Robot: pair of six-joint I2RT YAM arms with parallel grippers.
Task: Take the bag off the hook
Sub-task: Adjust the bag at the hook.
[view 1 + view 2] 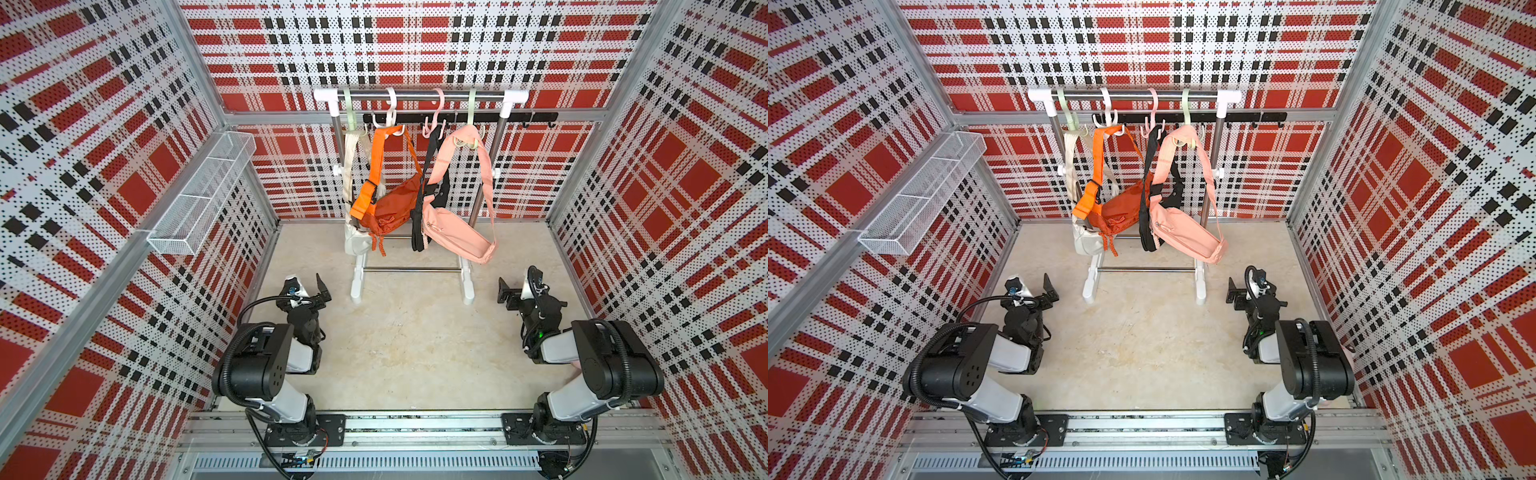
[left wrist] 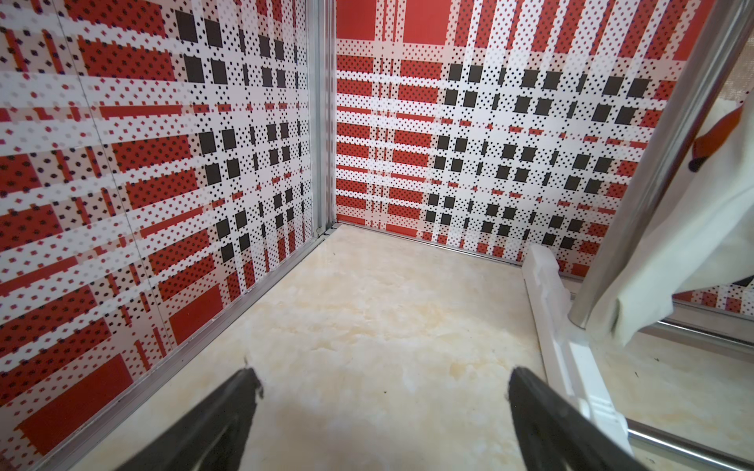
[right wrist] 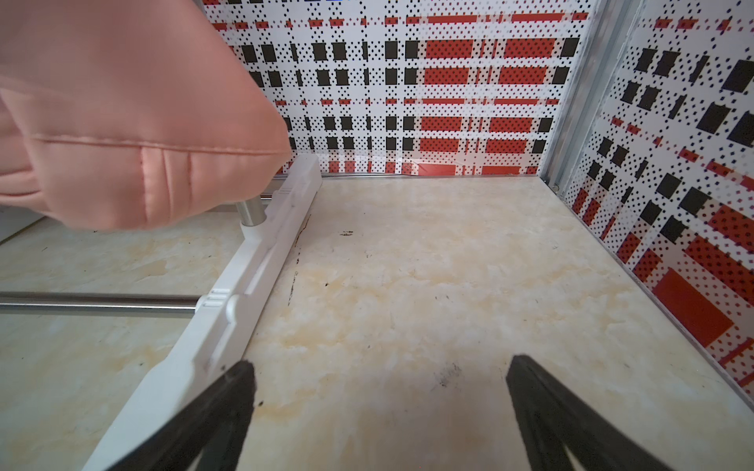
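Wrist views: left tool [image 2: 383,373] & right tool [image 3: 380,363] wide open, empty; pink bag [image 3: 122,114] prob. hanging.

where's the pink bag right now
In a top view the pink bag hangs toward the robot's right end of the rack, its strap over a pale green hook, right beside the black bag.
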